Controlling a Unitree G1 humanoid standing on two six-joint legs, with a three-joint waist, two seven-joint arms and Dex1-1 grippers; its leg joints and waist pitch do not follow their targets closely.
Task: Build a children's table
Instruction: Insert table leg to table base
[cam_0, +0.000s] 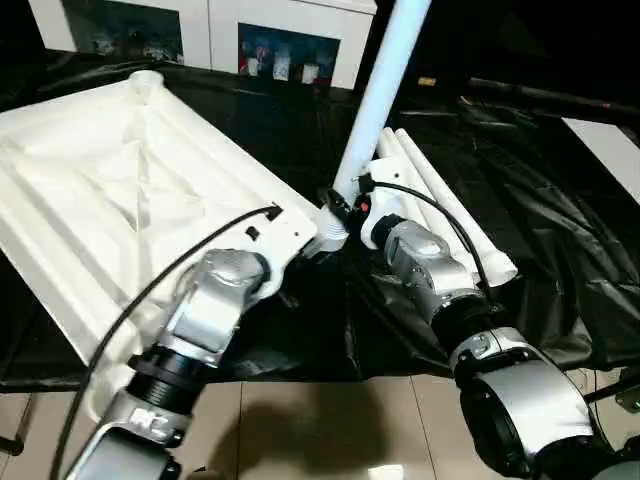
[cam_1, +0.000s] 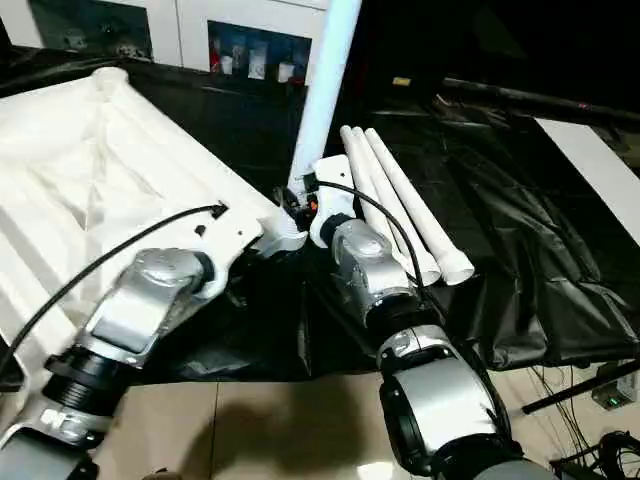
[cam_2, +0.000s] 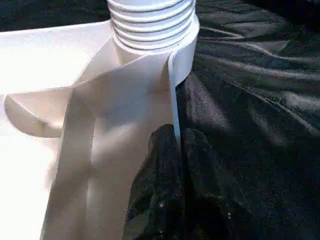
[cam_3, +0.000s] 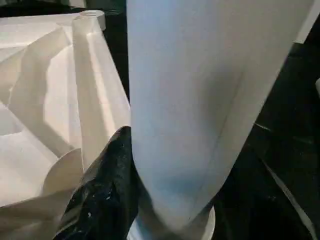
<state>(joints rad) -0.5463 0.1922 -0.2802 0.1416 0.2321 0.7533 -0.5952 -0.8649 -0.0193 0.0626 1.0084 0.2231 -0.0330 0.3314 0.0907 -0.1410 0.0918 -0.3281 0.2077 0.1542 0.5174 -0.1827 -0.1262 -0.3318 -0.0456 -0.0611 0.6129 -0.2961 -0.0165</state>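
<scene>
The children's table top (cam_0: 110, 200) lies upside down on the black cloth, ribbed underside up. One white leg (cam_0: 380, 90) stands upright in its near right corner socket (cam_2: 186, 52), and the leg's threaded end (cam_2: 150, 20) shows above the socket. My right gripper (cam_0: 345, 208) is closed around the base of this leg, with one black finger (cam_3: 107, 190) pressed against the tube. My left gripper (cam_2: 175, 137) is shut on the thin edge rim of the table top just beside that socket. Three more white legs (cam_1: 400, 200) lie together on the cloth to the right.
The black cloth (cam_0: 560, 230) covers the large work table and hangs in folds at the right. A white cabinet with glass doors (cam_0: 220, 30) stands behind. The work table's front edge runs just under my forearms, with tiled floor (cam_0: 330, 430) below.
</scene>
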